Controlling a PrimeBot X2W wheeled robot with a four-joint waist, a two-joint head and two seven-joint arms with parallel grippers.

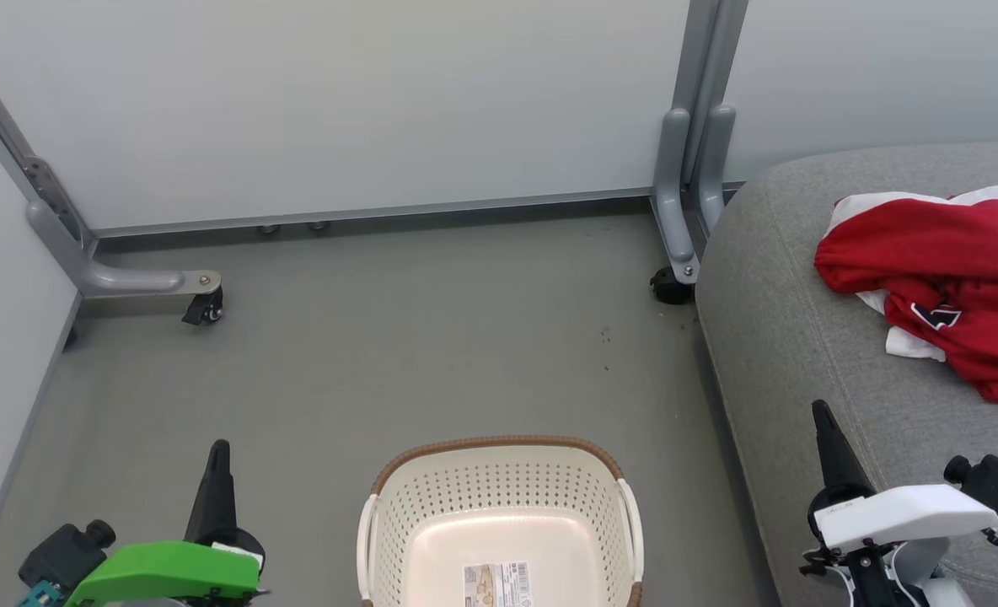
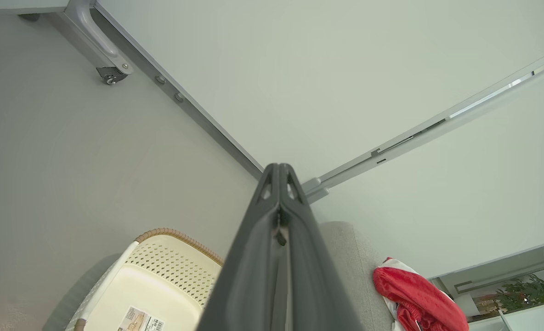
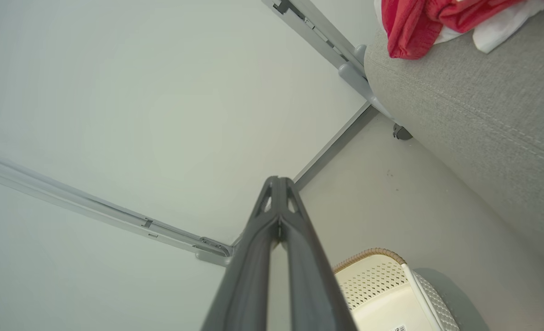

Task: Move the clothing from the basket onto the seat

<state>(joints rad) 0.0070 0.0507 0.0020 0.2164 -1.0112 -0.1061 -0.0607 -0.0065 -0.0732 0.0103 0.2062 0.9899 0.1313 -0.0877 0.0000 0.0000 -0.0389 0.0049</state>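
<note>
On the seat point(image 1: 790, 354) lies the clothing point(image 1: 941, 261) — clear of both empty, pinched-together jaws.

Bright, even, soft light, faint shadows, mild sheen inside the basket point(image 1: 507, 523); wrist views bend straight lines.

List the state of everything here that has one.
basket: upright, empty but for its sticker.
clothing: crumpled in a heap on the seat.
seat: holding the clothing.
left gripper: shut, empty.
right gripper: shut, empty.
</note>
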